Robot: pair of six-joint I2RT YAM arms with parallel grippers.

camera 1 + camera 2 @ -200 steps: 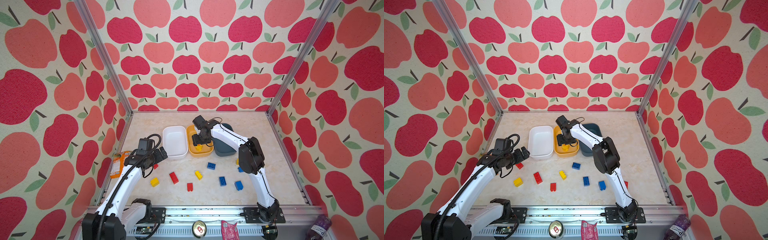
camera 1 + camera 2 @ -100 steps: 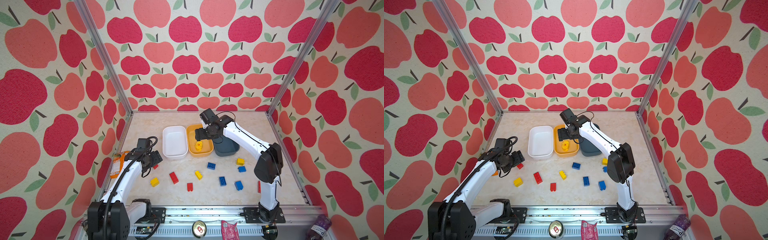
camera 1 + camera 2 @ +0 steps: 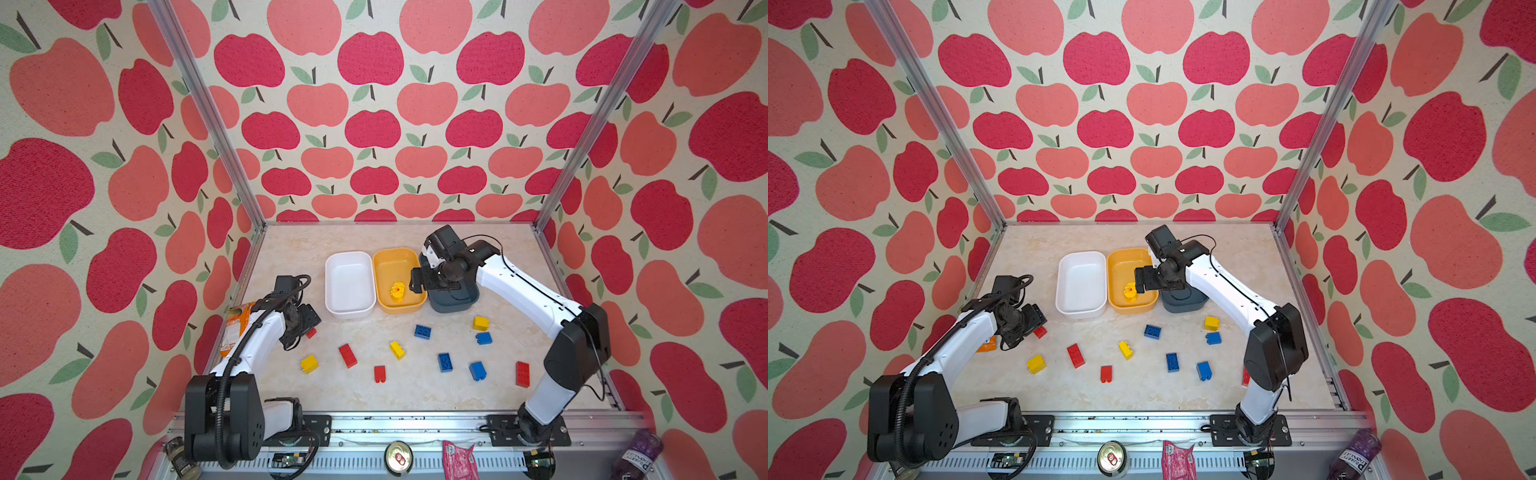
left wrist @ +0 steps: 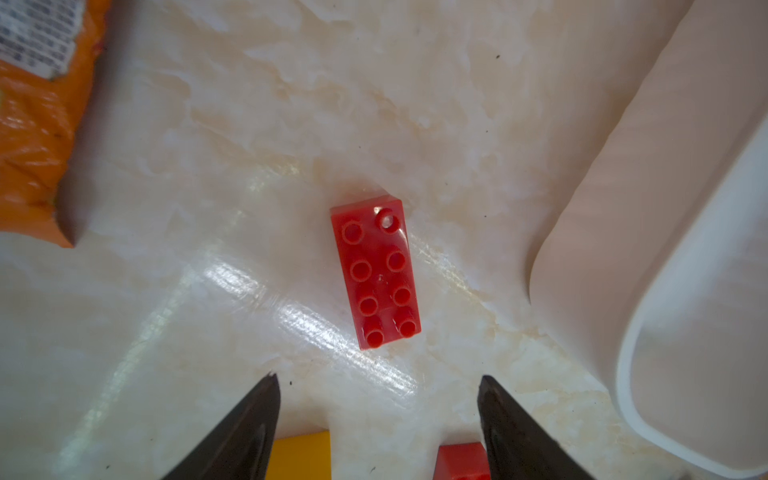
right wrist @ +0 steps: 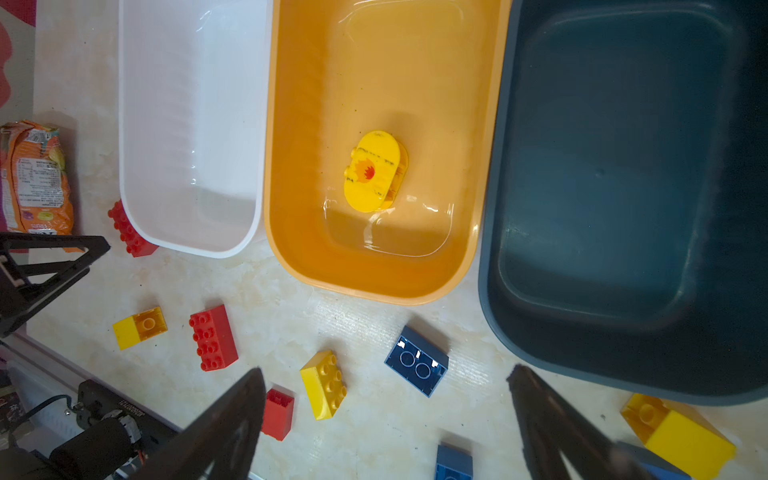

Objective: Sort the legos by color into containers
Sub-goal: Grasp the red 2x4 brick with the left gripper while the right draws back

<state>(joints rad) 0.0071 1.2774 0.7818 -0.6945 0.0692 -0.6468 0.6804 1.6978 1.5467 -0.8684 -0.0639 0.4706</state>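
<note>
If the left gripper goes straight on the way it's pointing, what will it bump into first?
Most likely the red brick, lying studs-up on the table straight ahead of the left gripper, in line with its open jaws. How far off is unclear.

Bright even light, glare streaks on tabletop (image 4: 309,326)

Tubs (image 3: 351,314) in row at back; brick (image 3: 397,291) in middle tub (image 3: 392,266); loose bricks (image 3: 347,355) before them; packet (image 3: 237,328) left
</note>
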